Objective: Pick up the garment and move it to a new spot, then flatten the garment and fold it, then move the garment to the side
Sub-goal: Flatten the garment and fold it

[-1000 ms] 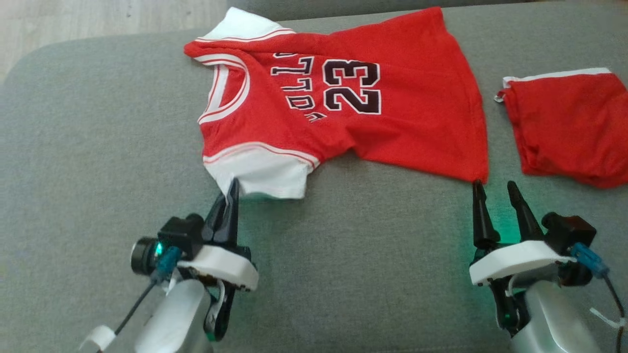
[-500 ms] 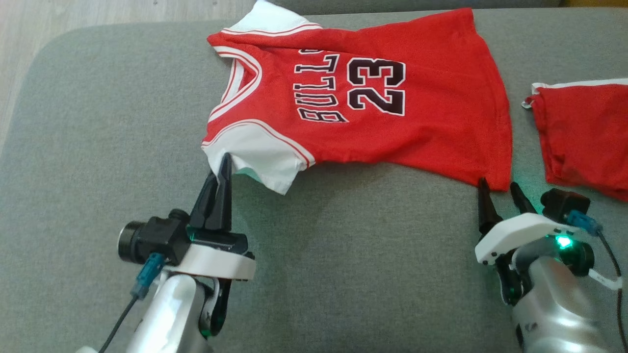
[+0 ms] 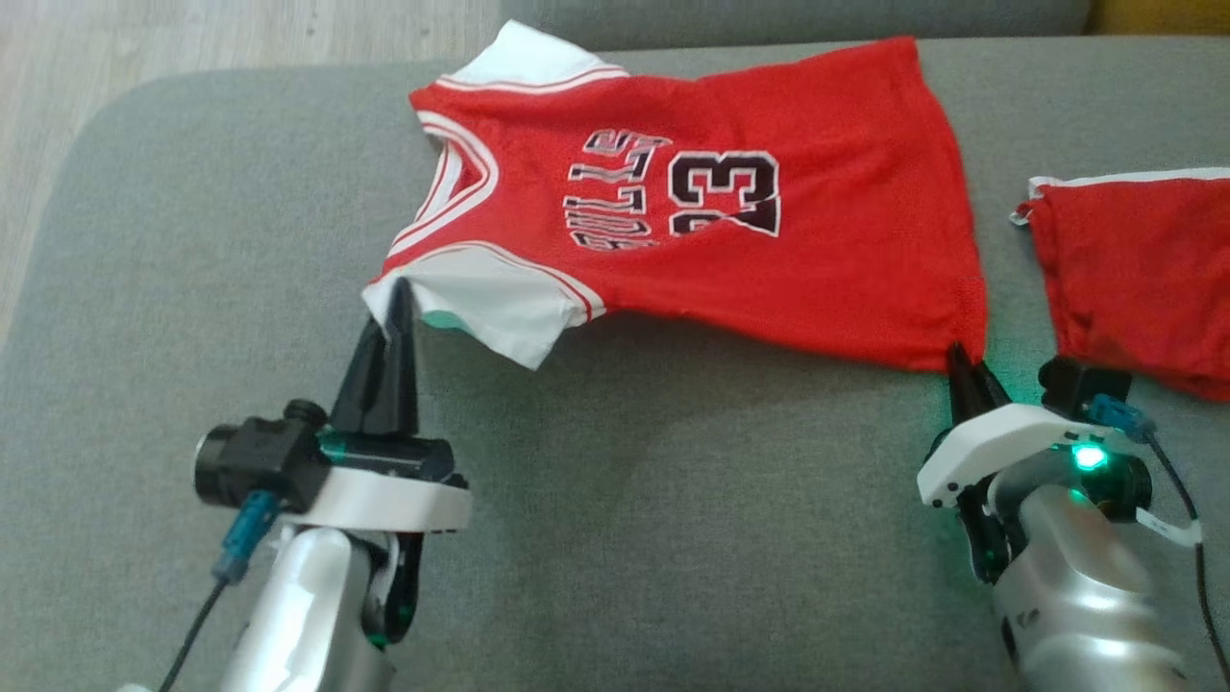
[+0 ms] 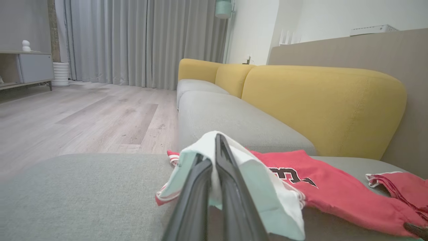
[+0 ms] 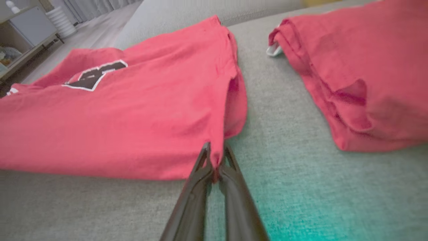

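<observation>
A grey sofa seat [image 3: 673,500] holds a red jersey [image 3: 769,269] lying lengthwise left to right, neck to the robot's left, the left gripper [image 3: 397,293] clamped on its white sleeve [image 3: 490,308] and the right gripper [image 3: 961,360] clamped on its hem corner [image 3: 966,332].

The jersey [image 3: 769,259] lies across the far half of the seat [image 3: 673,500], neck toward 9 o'clock, hem toward 3 o'clock. A second garment [image 3: 1143,279] lies at the jersey's 3 o'clock, near but apart. The left claw [image 3: 399,293] sits at the jersey's 7 o'clock, closed on the near sleeve. The right claw [image 3: 959,358] sits at its 5 o'clock, closed on the near hem corner. The floor [image 3: 192,34] lies beyond the seat at 10 o'clock.
</observation>
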Controlling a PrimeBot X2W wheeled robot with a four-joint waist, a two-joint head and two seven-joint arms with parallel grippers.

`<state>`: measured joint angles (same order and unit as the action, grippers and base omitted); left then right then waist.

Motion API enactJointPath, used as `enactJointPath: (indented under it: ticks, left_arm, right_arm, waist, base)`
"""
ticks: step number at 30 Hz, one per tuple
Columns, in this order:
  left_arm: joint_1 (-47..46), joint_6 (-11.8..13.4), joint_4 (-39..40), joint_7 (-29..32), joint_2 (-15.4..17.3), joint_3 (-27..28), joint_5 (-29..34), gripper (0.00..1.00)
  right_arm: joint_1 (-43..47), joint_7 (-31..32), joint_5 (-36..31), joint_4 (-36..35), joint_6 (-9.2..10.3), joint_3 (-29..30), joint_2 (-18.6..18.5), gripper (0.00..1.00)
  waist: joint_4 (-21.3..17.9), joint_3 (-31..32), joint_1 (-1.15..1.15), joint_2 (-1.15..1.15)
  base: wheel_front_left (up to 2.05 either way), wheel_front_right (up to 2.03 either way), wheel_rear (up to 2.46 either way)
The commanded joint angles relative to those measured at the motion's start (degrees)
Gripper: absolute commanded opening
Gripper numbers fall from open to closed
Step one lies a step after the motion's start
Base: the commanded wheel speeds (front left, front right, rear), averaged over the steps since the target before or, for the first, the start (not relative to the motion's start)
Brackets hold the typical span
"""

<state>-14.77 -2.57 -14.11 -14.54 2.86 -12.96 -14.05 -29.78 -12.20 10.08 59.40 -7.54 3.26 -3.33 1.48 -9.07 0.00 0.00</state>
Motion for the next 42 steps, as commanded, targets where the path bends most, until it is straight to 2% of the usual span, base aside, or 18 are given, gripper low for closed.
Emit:
enactJointPath:
  ticks: [1, 5, 12, 18, 24, 25, 31, 36, 39, 42]
  left_arm:
    - [-0.9, -0.2, 1.9, -0.5, 0.3, 2.5, 0.2, 0.0]
    - [-2.2, -1.2, 2.1, -0.5, 0.4, 5.1, 0.0, 0.0]
    - [-8.7, -2.9, 3.2, -0.5, 1.2, 9.2, -1.8, 0.0]
    - [-13.3, -3.7, 7.0, -0.5, 1.2, 11.9, -5.4, 0.0]
    - [-13.2, -3.7, 17.3, 2.0, 1.7, 13.1, -8.8, 0.0]
    - [-12.4, -3.4, 21.9, 4.1, 2.2, 13.6, -9.8, 0.0]
    - [-9.7, -1.7, 33.7, 12.9, 4.4, 15.5, -12.9, 0.0]
    - [-13.1, -1.2, 33.8, 18.8, 7.0, 15.7, -13.7, 0.0]
    - [-19.3, -1.7, 29.9, 21.2, 8.7, 15.0, -14.0, 0.0]
    - [-29.4, -2.3, 22.5, 22.3, 10.9, 14.9, -14.0, 0.0]
  right_arm:
    - [-0.4, -0.9, 0.3, -1.5, 0.05, -1.8, 0.5, 0.0]
    - [-1.2, -2.3, -0.1, -5.9, 0.05, -1.9, 0.5, 0.0]
    - [-2.9, -2.6, -3.7, -19.4, 0.05, -2.7, 0.4, 0.0]
    - [-2.9, 0.7, -3.3, -32.9, 0.05, -5.3, -2.8, 0.0]
    - [1.0, 7.3, 0.9, -50.2, 0.05, -6.6, -8.1, 0.0]
    - [2.9, 10.0, 1.8, -56.2, 0.05, -6.0, -8.9, 0.0]
    - [8.7, 18.1, 2.5, -70.8, 0.05, -2.7, -8.7, 0.0]
    - [8.0, 22.9, 1.3, -74.4, 0.05, -1.7, -8.5, 0.0]
    - [2.6, 25.1, 2.4, -71.8, 0.05, -2.9, -9.2, 0.0]
    - [-7.0, 26.4, 3.3, -65.7, 0.05, -5.6, -10.9, 0.0]
  waist:
    - [-0.4, 0.7, 0.0, 0.0]
    - [-1.1, 2.3, 0.0, 0.0]
    - [-2.4, 5.5, 0.0, 0.0]
    - [-2.9, 8.4, 0.0, 0.0]
    - [-3.0, 10.1, 0.0, 0.0]
    - [-3.1, 10.2, 0.0, 0.0]
    - [-3.1, 8.8, 0.0, 0.0]
    - [-2.8, 4.7, 0.0, 0.0]
    - [-2.9, 0.1, 0.0, 0.0]
    - [-3.1, -5.6, 0.0, 0.0]
  base:
    - [0.0, 0.0, 0.0]
    - [0.0, 0.0, 0.0]
    - [0.0, 0.0, 0.0]
    - [0.0, 0.0, 0.0]
    - [0.0, 0.0, 0.0]
    - [0.0, 0.0, 0.0]
    - [0.0, 0.0, 0.0]
    - [0.0, 0.0, 0.0]
    - [0.0, 0.0, 0.0]
    - [0.0, 0.0, 0.0]
